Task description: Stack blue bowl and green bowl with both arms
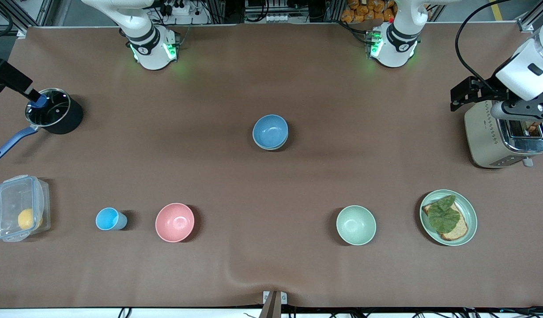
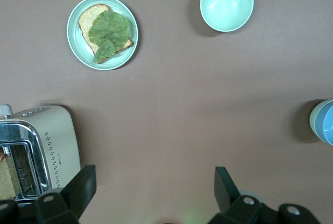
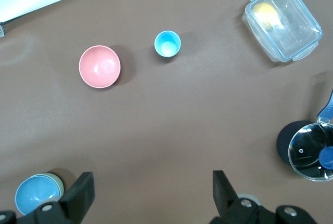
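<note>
Nearest row: pink bowl (image 1: 175, 222), small light-blue cup (image 1: 109, 219), a lone green bowl (image 1: 356, 225) and a green plate (image 1: 469, 213) stand closest to the front camera, all apart from one another.
Plate: carries a slice of toast (image 1: 458, 229) with a leaf (image 1: 443, 214) lying on top; it sits toward the left arm's end of the table (image 1: 271, 176).
Lone green bowl: upright, empty, between the pink bowl and the plate.
Cup: upright, just beside the pink bowl, toward the right arm's end.
Box: clear lidded container (image 1: 20, 207) at the right arm's end, something yellow (image 1: 28, 218) inside.
Blue bowl (image 1: 270, 131): mid-table, farther from the front camera than the pink and lone green bowls; it sits nested inside a second green bowl (image 2: 314, 120), whose pale rim shows just under it.
Pot: black saucepan (image 1: 55, 117) with a glass lid (image 1: 47, 107) and a blue handle (image 1: 9, 145), at the right arm's end, farther from the front camera than the box.
Toaster (image 1: 503, 134): at the left arm's end, a slice showing in one slot.
Left gripper (image 2: 156, 187): up in the air over bare table next to the toaster; fingers (image 2: 225, 185) spread wide, holding nothing.
Right gripper (image 3: 151, 193): up in the air over bare table between the stacked bowls and the saucepan; fingers (image 3: 222, 190) spread wide, holding nothing.
</note>
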`<state>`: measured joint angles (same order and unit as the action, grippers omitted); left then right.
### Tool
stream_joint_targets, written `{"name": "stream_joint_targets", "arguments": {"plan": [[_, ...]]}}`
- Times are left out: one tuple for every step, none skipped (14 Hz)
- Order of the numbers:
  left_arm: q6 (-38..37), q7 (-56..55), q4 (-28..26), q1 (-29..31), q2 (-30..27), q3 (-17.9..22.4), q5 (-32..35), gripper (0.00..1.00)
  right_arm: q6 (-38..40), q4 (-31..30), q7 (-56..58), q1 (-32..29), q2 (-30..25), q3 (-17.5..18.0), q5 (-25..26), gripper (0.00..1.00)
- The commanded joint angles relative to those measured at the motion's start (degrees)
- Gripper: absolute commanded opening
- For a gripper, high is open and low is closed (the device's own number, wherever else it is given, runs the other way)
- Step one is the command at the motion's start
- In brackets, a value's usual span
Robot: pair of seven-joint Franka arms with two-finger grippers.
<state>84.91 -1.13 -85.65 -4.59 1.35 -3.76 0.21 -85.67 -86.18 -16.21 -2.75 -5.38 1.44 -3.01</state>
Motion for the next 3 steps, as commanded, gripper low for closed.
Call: {"name": "stream_joint_targets", "arguments": {"plan": [[-1.1, 0.6, 0.8, -0.2, -0.2, 0.4, -1.1, 1.0, -0.1, -0.2, 3.3, -1.0, -0.4, 1.8, 1.6, 1.0], [-1.1, 0.6, 0.8, -0.2, -0.2, 0.4, -1.1, 1.0, -0.2, -0.4, 4.5, -1.2, -0.1, 1.8, 1.7, 1.0], [-1.1, 0.6, 0.8, -0.1, -0.2, 0.4, -1.1, 1.0, -0.2, -0.3, 5.0, -1.3, 0.8, 1.8, 2.0, 1.0]]}}
